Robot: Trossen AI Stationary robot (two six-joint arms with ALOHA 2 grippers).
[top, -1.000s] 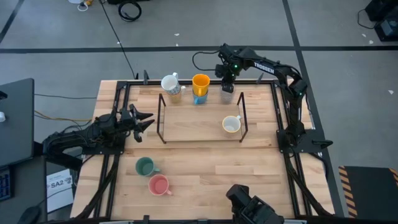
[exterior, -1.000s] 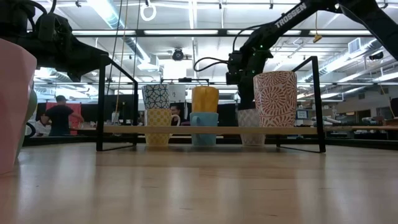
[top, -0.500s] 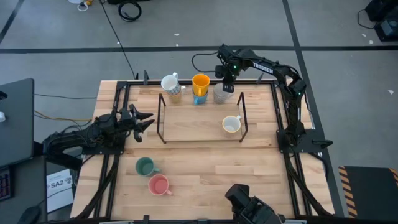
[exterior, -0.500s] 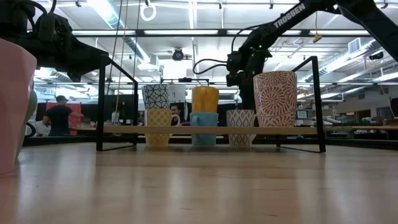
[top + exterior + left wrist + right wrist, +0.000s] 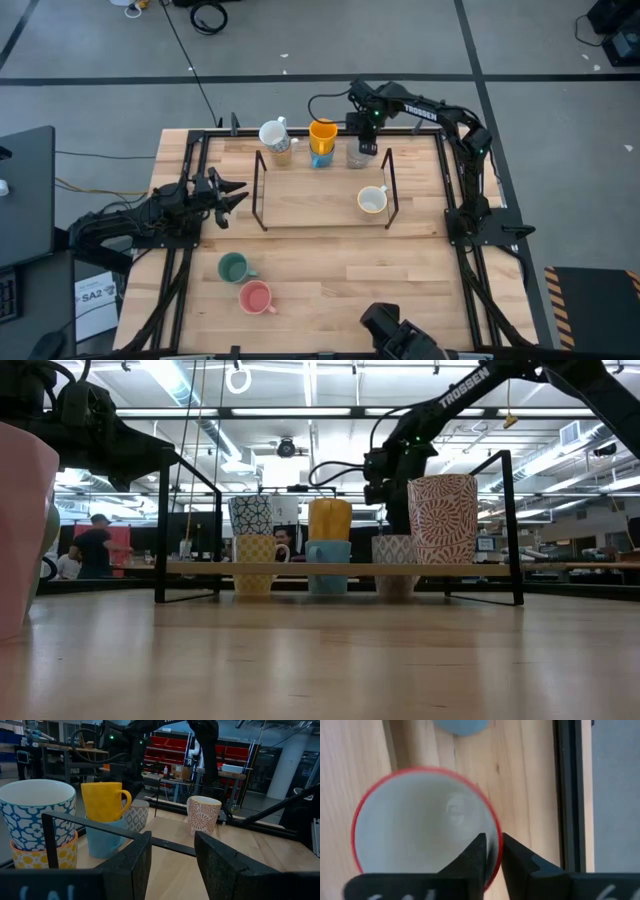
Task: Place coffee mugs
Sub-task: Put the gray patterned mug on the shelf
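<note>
My right gripper (image 5: pixel 363 142) is at the far side of the table, shut on a grey-patterned, red-rimmed coffee mug (image 5: pixel 360 156) (image 5: pixel 392 563) just right of the orange mug stacked on the blue one (image 5: pixel 322 138). A white patterned mug sits on a yellow one (image 5: pixel 275 137) farther left. A cream mug with a red pattern (image 5: pixel 372 200) stands upright between the black frame bars. The green mug (image 5: pixel 233 267) and pink mug (image 5: pixel 255 296) stand near the table's near edge. My left gripper (image 5: pixel 238 192) (image 5: pixel 172 839) waits open at the table's left side. My right gripper pinches the wall of the grey-patterned mug at its red rim (image 5: pixel 494 836), one finger (image 5: pixel 476 854) inside the cup and one outside. The fingers come from above, pointing down. The mug is upright, and in the low view its base is level with the other mugs' bases.
A black wire frame stands on the table, with upright bars at left (image 5: pixel 259 190) and right (image 5: pixel 390 185) around the cream mug. Bare wood lies between the frame and the near mugs. A person (image 5: pixel 97 545) shows in the room beyond the table.
My right gripper has shifted the grey-patterned mug a little toward the table's left, nearer the orange-and-blue stack, then slightly back right. In the low view the mug has come out from behind the cream mug. The gripper has stayed shut on it.
</note>
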